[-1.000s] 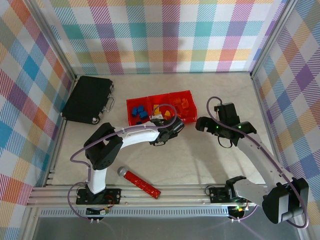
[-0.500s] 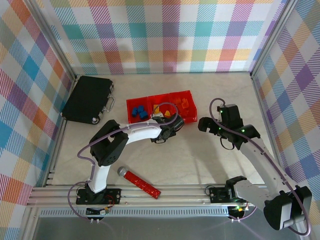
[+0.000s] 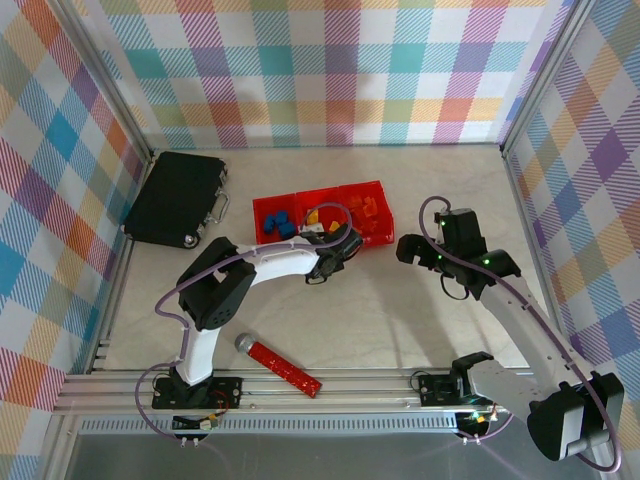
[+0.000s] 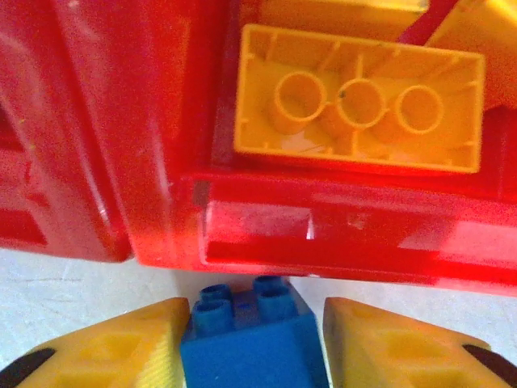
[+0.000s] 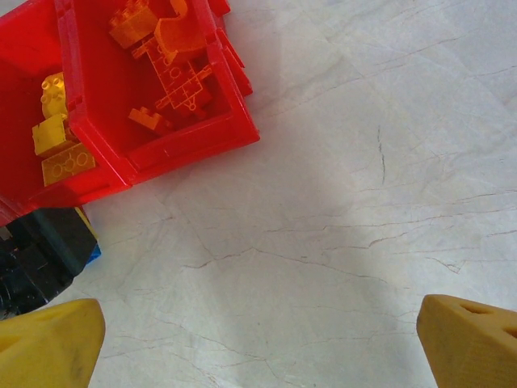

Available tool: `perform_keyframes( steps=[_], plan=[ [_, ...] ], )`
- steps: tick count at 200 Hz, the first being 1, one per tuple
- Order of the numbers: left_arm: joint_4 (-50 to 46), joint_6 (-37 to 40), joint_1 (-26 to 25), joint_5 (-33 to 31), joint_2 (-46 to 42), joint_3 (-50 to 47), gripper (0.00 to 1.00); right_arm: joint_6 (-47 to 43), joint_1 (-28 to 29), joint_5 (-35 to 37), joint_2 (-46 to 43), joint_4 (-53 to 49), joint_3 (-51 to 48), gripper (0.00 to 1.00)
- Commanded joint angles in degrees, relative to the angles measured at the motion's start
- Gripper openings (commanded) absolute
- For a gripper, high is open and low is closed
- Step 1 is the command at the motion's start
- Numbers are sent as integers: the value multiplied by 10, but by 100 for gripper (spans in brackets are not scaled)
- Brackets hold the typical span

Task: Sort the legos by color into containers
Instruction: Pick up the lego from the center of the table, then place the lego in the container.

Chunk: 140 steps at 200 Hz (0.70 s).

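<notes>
The containers (image 3: 257, 215) are three joined red bins: blue legos (image 3: 280, 225) on the left, yellow legos (image 3: 325, 218) in the middle, orange legos (image 3: 365, 210) on the right. My left gripper (image 3: 338, 247) is low at the middle bin's near wall (image 4: 355, 234). Both its yellow fingers are closing around a blue brick (image 4: 250, 339) that rests on the table, studs toward the wall. A yellow brick (image 4: 359, 101) lies upside down inside that bin. My right gripper (image 3: 408, 247) hovers open over bare table (image 5: 258, 323), right of the bins, with the orange bin (image 5: 194, 141) to its upper left.
A flat black case (image 3: 178, 197) lies at the back left. A red studded bar (image 3: 282, 366) with a grey round end lies near the front edge. Plaid walls and an aluminium frame close in the table.
My left gripper's fingers are closing around the blue brick at the tray's near wall. The right arm drew slightly right, then held still, open.
</notes>
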Motion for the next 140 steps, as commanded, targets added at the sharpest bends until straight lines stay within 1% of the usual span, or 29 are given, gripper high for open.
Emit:
perform_keyframes(
  steps=[1, 13, 38, 57, 71, 92, 121, 140],
  plan=[
    [5, 6, 3, 0, -12, -13, 41, 0, -6, 5, -4, 0, -3, 99],
    [12, 8, 3, 7, -17, -19, 40, 0, -5, 4, -3, -2, -2, 99],
    [46, 21, 2, 25, -41, -44, 34, 2, -5, 7, -2, -7, 2, 99],
    [63, 41, 1, 28, -76, -62, 30, 3, -5, 11, -2, -8, 3, 99],
    [70, 70, -2, 27, -107, -71, 28, 4, -6, 12, 2, -14, 8, 99],
    [51, 117, -4, 21, -153, -64, 27, 7, -5, 15, 8, -23, 18, 99],
    [-11, 190, -3, -18, -216, -34, 27, 21, -6, 16, 10, -21, 23, 99],
    [-50, 229, 17, -44, -249, -10, 29, 35, -5, 5, 14, -17, 24, 99]
  ],
)
